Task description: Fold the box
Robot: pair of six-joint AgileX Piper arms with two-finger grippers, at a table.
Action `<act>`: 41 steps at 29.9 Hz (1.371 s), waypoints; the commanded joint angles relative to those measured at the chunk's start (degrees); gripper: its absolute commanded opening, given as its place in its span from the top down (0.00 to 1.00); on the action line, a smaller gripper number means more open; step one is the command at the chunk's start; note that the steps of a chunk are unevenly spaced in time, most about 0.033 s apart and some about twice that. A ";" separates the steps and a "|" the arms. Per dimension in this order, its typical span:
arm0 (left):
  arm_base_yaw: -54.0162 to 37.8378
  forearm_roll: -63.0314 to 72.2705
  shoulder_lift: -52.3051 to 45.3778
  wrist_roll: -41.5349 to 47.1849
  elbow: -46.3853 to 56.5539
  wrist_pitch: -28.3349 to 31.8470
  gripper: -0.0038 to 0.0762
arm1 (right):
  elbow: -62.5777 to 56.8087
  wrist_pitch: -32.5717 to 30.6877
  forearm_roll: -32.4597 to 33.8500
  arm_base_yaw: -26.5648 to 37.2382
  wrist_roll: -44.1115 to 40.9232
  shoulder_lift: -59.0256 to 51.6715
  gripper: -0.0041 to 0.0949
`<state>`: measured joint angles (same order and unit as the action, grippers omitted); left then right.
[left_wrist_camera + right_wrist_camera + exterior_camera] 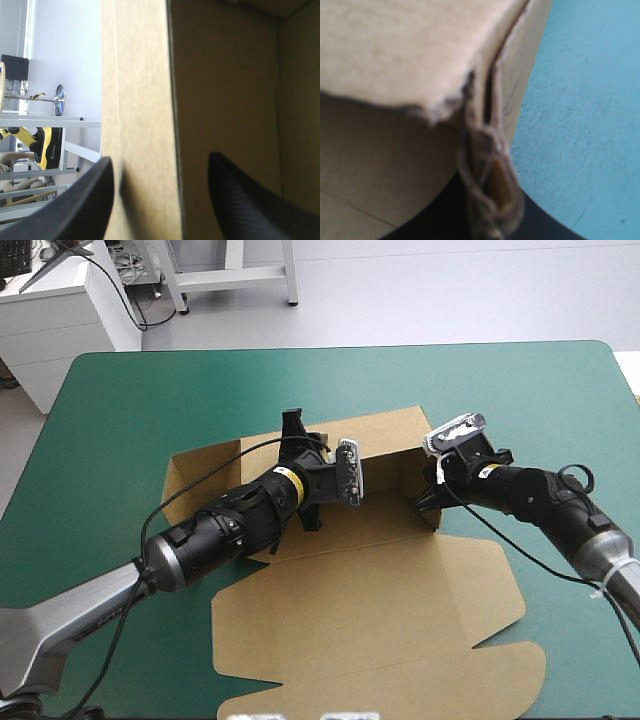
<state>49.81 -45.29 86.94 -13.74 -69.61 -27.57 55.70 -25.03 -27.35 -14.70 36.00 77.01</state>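
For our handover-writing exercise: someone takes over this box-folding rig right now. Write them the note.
Left gripper: jaws open, one on each side of a raised wall of the box.
Right gripper: jaws shut on the box at its right end.
Done: far wall raised.
Left to do: the near lid panels lie flat on the teal-green table; raise and tuck them.

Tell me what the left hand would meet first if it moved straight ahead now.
The box: its raised wall stands edge-on inside the open left hand, so it would probably run onto that board first.
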 commanded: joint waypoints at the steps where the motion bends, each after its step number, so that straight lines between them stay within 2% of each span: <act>1: 0.42 -0.10 -1.67 1.69 -2.28 3.42 0.29 | 2.01 6.50 4.11 -0.17 -5.46 -1.91 0.97; 10: 4.94 -0.85 -1.78 1.84 -3.41 3.80 0.29 | 2.01 6.78 29.49 -0.10 -32.08 -1.91 0.97; 12: 6.42 -0.99 -1.92 1.84 -4.24 2.31 0.29 | 2.01 6.55 32.04 0.43 -34.80 -1.91 0.97; 15: 9.15 -0.99 -2.53 1.84 -5.93 -1.63 0.30 | 2.01 6.11 32.46 1.44 -36.00 -1.91 0.97; 17: 10.93 -0.99 -2.94 1.84 -6.97 -4.92 0.34 | 2.01 5.87 32.29 1.94 -36.00 -1.91 0.97; 19: 13.03 -0.60 -3.39 1.32 -8.15 -9.54 0.48 | 2.01 5.71 32.29 1.95 -35.70 -1.91 0.97; 24: 17.43 0.63 -3.66 -1.70 -12.00 -19.95 0.97 | 2.01 5.71 32.29 1.95 -35.70 -1.91 0.97; 26: 17.92 3.85 -3.66 -5.12 -14.02 -22.08 0.92 | 2.01 5.71 32.29 1.95 -35.70 -1.91 0.97; 31: 17.92 21.22 -3.66 -15.11 -21.58 -26.65 0.93 | 2.01 5.42 32.29 1.95 -36.00 -1.91 0.97; 34: 16.52 28.97 -3.66 -18.22 -27.12 -30.77 0.93 | 2.01 5.10 32.29 1.95 -36.00 -1.91 0.97; 37: 12.40 32.27 -3.66 -18.84 -31.83 -36.11 0.93 | 2.01 4.40 32.29 1.95 -36.00 -1.91 0.97; 41: 4.30 33.81 -3.89 -17.00 -35.89 -38.85 0.93 | 2.01 3.58 32.29 1.95 -35.70 -1.91 0.97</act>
<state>59.17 -12.04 85.73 -32.44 -101.32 -66.43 55.70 -23.91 4.13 -13.28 0.00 77.01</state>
